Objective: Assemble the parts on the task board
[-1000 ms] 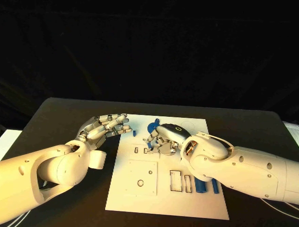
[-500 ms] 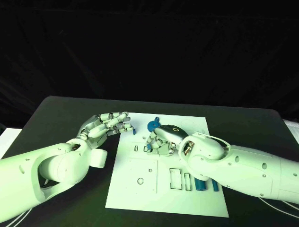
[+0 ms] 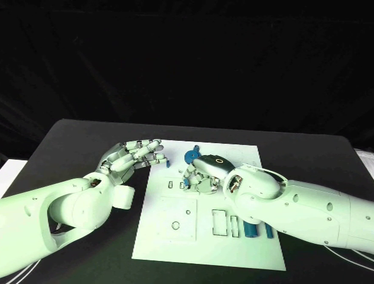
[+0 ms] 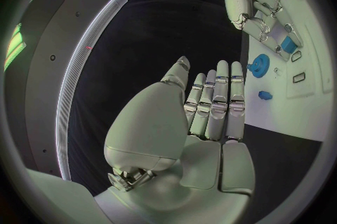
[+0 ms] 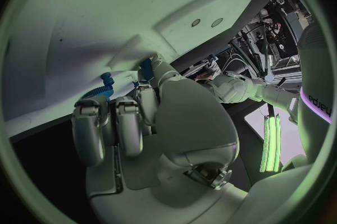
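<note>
Hands work at the far end of the white rectangular task board (image 3: 206, 236), which lies on the black table (image 3: 76, 142); the left hand (image 3: 134, 157) hovers at the board's far left edge, its silver fingers (image 4: 221, 101) straight and side by side, holding nothing — the left wrist view shows the palm bare; the right hand (image 3: 202, 173) hangs over the board's far middle, fingers curled toward the surface, and whether they pinch anything I cannot tell, since the hand covers its own fingertips in the head view and the right wrist view shows only the backs of the fingers (image 5: 119, 123). Just beyond the right hand lies a blue gear-shaped part (image 3: 192, 157) on the board; a small blue piece (image 3: 168, 166) sits between the two hands, near the left fingertips; two slim blue bar parts (image 3: 254, 229) lie side by side at the board's near right, beside the right forearm; dark rectangular slots (image 3: 226, 225) are cut in the board left of those bars.
</note>
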`<control>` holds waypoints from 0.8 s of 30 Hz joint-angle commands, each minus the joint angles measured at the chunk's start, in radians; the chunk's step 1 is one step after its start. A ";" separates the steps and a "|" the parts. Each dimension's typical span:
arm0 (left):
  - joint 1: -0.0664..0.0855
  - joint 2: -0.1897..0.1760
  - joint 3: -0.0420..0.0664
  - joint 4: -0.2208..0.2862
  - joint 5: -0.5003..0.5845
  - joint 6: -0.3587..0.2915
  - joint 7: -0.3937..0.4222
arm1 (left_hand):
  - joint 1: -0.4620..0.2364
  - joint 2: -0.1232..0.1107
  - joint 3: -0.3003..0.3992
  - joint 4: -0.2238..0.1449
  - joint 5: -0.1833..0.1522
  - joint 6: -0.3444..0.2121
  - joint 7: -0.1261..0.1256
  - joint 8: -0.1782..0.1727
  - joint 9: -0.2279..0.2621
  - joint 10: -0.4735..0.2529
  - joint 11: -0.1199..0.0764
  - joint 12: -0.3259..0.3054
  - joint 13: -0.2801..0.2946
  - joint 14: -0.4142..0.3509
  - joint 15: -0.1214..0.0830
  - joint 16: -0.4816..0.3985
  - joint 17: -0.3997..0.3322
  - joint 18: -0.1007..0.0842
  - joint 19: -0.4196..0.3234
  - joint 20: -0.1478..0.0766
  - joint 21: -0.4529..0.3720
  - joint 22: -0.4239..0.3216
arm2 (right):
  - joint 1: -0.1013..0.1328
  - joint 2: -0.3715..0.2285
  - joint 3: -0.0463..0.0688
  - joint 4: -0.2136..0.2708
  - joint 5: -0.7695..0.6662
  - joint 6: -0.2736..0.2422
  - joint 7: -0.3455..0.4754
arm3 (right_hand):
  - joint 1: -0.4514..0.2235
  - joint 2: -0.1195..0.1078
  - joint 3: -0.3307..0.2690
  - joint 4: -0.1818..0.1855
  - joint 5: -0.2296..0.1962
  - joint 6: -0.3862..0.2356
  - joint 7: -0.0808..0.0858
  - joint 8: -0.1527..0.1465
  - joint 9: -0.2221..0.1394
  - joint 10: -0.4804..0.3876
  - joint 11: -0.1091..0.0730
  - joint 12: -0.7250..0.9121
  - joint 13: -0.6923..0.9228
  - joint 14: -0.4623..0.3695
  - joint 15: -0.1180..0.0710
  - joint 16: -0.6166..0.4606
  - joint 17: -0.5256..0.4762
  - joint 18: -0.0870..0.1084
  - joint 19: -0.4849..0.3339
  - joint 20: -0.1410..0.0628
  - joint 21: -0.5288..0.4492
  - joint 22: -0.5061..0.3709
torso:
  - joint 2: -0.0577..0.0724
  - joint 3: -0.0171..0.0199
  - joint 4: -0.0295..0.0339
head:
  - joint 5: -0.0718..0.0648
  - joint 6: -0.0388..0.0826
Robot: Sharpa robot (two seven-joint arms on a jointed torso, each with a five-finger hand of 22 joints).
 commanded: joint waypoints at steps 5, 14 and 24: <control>0.000 0.002 0.001 0.001 0.003 0.021 0.012 | -0.002 0.007 0.002 -0.005 -0.003 -0.005 -0.001 -0.003 0.000 -0.007 0.000 -0.004 -0.001 -0.009 0.001 -0.002 0.001 0.012 -0.005 0.001 -0.004 -0.001 | -0.007 -0.009 -0.006 0.002 -0.039 0.066 -0.035 | -0.009 -0.022 -0.002 -0.005 -0.001 0.004 -0.009 -0.012 -0.005 0.011 -0.021 -0.016 -0.133 0.103 0.006 -0.002 0.251 -0.011 0.099 0.002 0.000 0.250 | 0.001 0.0005 0.0007 | -0.001 -0.001; 0.000 0.003 0.000 -0.002 0.003 0.022 0.011 | -0.002 0.007 0.002 -0.005 -0.003 -0.005 -0.001 -0.003 0.000 -0.007 0.000 -0.004 -0.001 -0.009 0.001 -0.002 0.001 0.012 -0.005 0.001 -0.004 -0.001 | -0.009 -0.016 -0.006 0.010 -0.053 0.076 -0.044 | -0.028 -0.056 -0.013 0.000 -0.001 -0.017 0.002 -0.027 -0.011 -0.004 -0.011 -0.048 -0.148 0.104 0.014 0.000 0.255 -0.010 0.097 0.009 -0.002 0.247 | 0.001 0.0004 -0.0009 | -0.001 -0.002; 0.000 0.005 0.000 -0.005 0.003 0.022 0.009 | -0.002 0.007 0.002 -0.005 -0.003 -0.005 -0.001 -0.003 0.000 -0.007 0.000 -0.004 -0.001 -0.009 0.001 -0.002 0.001 0.012 -0.005 0.001 -0.004 -0.001 | -0.009 -0.016 -0.006 0.012 -0.062 0.056 -0.054 | -0.072 -0.093 -0.044 0.029 -0.002 -0.048 0.011 -0.034 -0.019 -0.020 -0.002 -0.090 -0.171 0.104 0.022 -0.001 0.254 -0.009 0.095 0.018 -0.004 0.243 | 0.001 -0.0003 -0.0001 | -0.004 -0.001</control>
